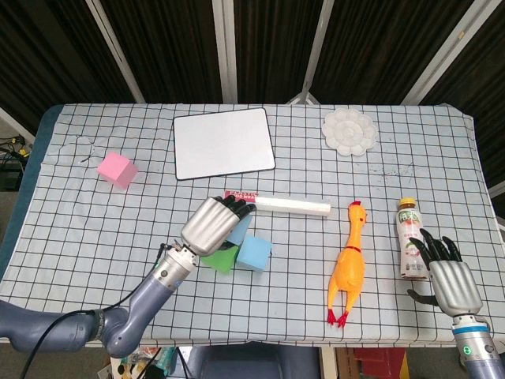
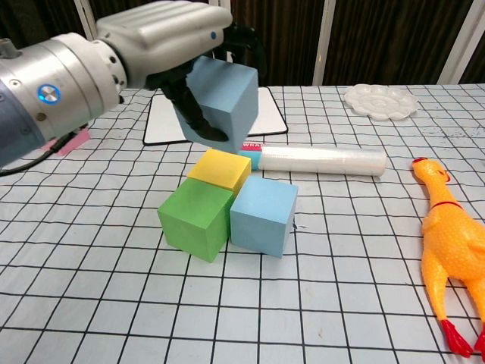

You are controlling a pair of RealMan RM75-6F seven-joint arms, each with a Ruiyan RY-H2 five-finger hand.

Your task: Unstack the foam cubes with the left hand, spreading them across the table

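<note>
My left hand [image 2: 163, 34] grips a light blue foam cube [image 2: 223, 95] and holds it in the air above the other cubes. On the table below sit a yellow cube [image 2: 220, 169], a green cube [image 2: 195, 218] and a second light blue cube [image 2: 263, 214], pressed side by side. In the head view the left hand [image 1: 215, 225] covers most of the held cube [image 1: 239, 231], with the green cube [image 1: 221, 259] and the blue cube [image 1: 255, 253] showing beneath it. A pink cube [image 1: 117, 169] lies alone at the far left. My right hand [image 1: 446, 276] rests open at the right front edge.
A wrapped white tube [image 2: 314, 160] lies just behind the cubes. A whiteboard [image 1: 223, 143] and a white palette [image 1: 349, 132] sit at the back. A rubber chicken [image 1: 349, 264] and a drink bottle [image 1: 408, 237] lie to the right, near the right hand.
</note>
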